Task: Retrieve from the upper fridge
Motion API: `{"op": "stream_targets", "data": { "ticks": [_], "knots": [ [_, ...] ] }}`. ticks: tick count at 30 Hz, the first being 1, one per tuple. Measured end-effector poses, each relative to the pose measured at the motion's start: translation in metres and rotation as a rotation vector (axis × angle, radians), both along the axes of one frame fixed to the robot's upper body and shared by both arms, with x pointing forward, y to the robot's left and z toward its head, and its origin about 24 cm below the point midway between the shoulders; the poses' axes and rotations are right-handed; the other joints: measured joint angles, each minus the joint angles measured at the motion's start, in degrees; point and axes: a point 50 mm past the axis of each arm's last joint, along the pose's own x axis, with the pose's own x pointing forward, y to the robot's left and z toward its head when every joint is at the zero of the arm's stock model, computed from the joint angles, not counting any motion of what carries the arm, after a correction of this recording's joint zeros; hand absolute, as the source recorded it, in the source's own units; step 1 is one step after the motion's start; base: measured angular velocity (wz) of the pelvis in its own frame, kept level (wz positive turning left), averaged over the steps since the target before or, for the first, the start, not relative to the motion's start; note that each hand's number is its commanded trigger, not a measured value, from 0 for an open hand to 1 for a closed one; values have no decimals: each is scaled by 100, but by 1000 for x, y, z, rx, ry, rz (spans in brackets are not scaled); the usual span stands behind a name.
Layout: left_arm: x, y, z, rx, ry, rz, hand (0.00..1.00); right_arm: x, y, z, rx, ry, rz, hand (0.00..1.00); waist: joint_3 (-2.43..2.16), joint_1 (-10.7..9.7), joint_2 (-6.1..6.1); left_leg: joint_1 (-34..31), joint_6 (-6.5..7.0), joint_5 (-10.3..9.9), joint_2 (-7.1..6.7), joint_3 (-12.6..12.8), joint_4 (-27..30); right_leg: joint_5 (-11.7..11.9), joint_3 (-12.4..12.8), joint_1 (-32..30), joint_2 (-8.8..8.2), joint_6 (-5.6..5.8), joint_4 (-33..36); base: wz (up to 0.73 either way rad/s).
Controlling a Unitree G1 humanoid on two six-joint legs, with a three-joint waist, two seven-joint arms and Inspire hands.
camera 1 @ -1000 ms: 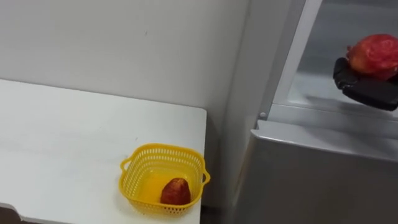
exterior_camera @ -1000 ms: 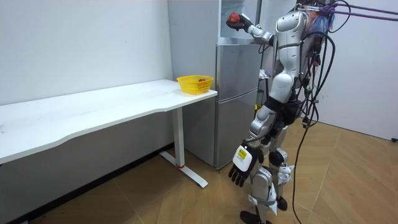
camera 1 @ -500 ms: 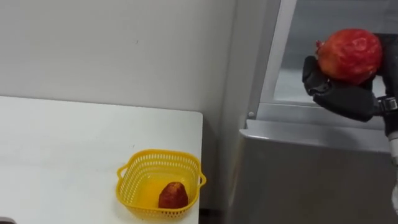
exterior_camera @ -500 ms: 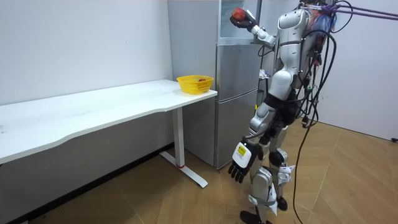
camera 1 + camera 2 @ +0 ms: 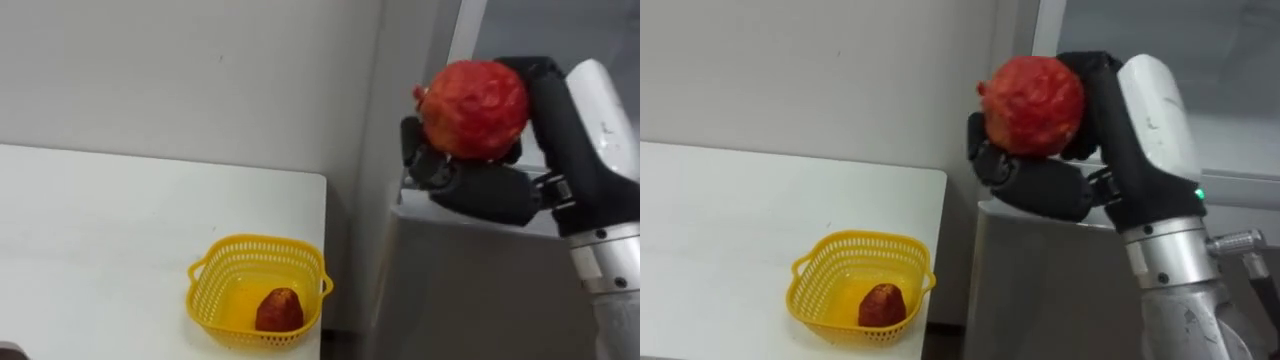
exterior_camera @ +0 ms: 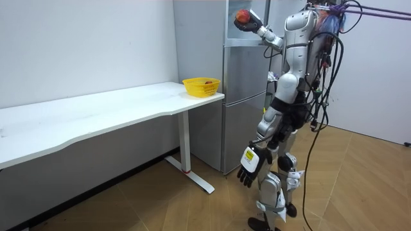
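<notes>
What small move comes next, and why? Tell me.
Probably swing the right hand, curled round the fruit, left and down toward the basket: it is held high by the fridge, and the basket on the table holds a smaller fruit. The left hand hangs open.

Yellow basket (image 5: pixel 212 300) at the corner of a white tabletop (image 5: pixel 100 250), holding one small reddish thing (image 5: pixel 280 310), perhaps a fruit; wooden floor (image 6: pixel 192 212) below.

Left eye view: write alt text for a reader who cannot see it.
The robot's right hand holds a round red fruit up in front of the grey fridge. Lower left, a yellow basket with a smaller red fruit inside sits at the corner of the white table.
</notes>
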Motion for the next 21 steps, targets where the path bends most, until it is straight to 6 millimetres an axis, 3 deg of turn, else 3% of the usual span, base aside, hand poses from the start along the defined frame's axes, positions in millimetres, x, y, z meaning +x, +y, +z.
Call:
{"op": "stream_targets", "data": {
  "ticks": [3,9,17,21],
  "knots": [
    [-1,0,0,-1,3,0,0,0,5,-3,-4,13,11,100,-13,67,-57,12,0,1,-4,-15,2,0,1,18,0,0,-1,0],
    [1,0,0,-6,-1,-5,0,0,18,-8,-4,24,45,100,68,257,-156,-52,0,-3,-6,-56,16,0,16,3,0,0,-4,1],
    [8,-1,0,-8,-16,-13,0,6,28,-19,-55,60,76,100,60,476,-211,-205,5,-5,-5,-90,92,5,-60,-78,-6,-8,-6,5],
    [12,-3,1,-14,-25,-33,0,19,27,-40,-76,166,48,100,80,559,-184,-218,5,-5,-12,-170,96,6,-116,-64,-8,-8,-7,8]
  ]
}}
